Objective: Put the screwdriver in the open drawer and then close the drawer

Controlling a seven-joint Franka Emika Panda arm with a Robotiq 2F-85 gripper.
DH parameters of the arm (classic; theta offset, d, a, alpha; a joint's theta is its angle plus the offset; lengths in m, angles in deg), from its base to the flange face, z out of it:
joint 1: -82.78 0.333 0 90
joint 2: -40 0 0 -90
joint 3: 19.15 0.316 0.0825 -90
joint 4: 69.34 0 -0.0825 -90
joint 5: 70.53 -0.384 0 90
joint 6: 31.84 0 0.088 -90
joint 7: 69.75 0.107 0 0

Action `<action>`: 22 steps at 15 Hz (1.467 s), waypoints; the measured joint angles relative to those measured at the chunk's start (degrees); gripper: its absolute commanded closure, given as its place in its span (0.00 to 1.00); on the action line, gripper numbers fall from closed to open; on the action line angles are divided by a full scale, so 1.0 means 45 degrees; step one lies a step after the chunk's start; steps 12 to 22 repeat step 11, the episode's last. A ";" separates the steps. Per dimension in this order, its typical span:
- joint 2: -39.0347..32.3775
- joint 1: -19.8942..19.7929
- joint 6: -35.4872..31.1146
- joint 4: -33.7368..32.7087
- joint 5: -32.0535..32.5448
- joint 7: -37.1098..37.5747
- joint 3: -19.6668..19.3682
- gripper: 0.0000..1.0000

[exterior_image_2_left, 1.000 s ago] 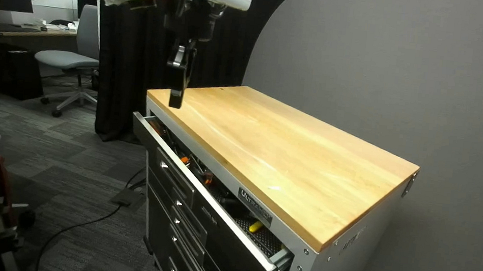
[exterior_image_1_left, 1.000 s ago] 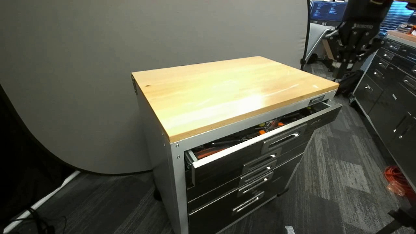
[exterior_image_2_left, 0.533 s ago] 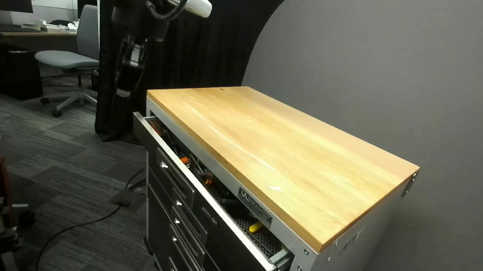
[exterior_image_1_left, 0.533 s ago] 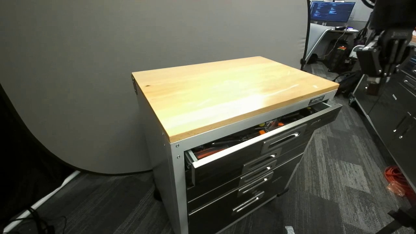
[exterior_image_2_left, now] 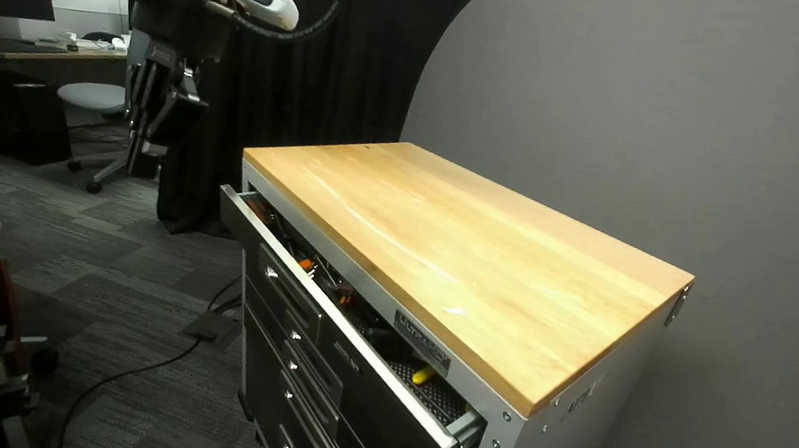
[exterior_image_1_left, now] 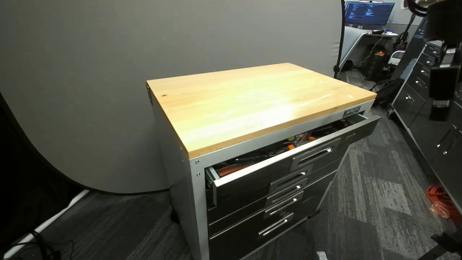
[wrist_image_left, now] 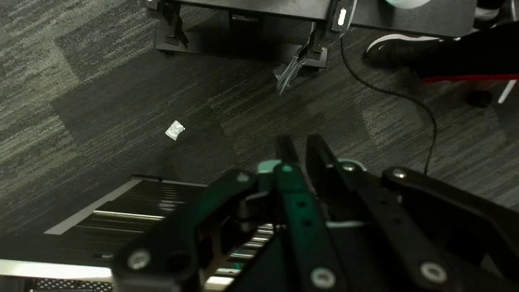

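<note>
The wide top drawer [exterior_image_1_left: 299, 151] stands partly pulled out in both exterior views, also here [exterior_image_2_left: 358, 331]. Tools with orange and yellow parts lie inside. I cannot pick out the screwdriver; it is not on the tabletop and may be hidden among the drawer's tools. My gripper [wrist_image_left: 298, 144] points down with its fingertips a narrow gap apart, carpet visible between them, and nothing seen held. It also shows in an exterior view [exterior_image_2_left: 143, 152], out in front of the cabinet, above the drawer's height and apart from it. It stands at the right edge in an exterior view [exterior_image_1_left: 440, 108].
The wooden tabletop [exterior_image_1_left: 252, 97] caps the cabinet, with more drawers [exterior_image_1_left: 285, 209] shut below. A grey backdrop [exterior_image_2_left: 663, 118] stands behind. Dark cabinets [exterior_image_1_left: 429, 86] stand at the side. A white scrap [wrist_image_left: 175, 130] lies on the carpet. A person's shoe [wrist_image_left: 405, 46] shows in the wrist view.
My gripper has moved away from the tabletop's corner, out in front of the cabinet, and has turned about its own axis. The drawer and its contents look unmoved.
</note>
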 measured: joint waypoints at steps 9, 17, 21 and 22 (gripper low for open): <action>0.0012 0.0416 0.0470 -0.0947 0.0054 -0.0037 0.0463 0.00; 0.0006 0.0431 0.0709 -0.1203 -0.0001 0.0019 0.0480 0.00; 0.0006 0.0431 0.0709 -0.1203 -0.0001 0.0019 0.0480 0.00; 0.0006 0.0431 0.0709 -0.1203 -0.0001 0.0019 0.0480 0.00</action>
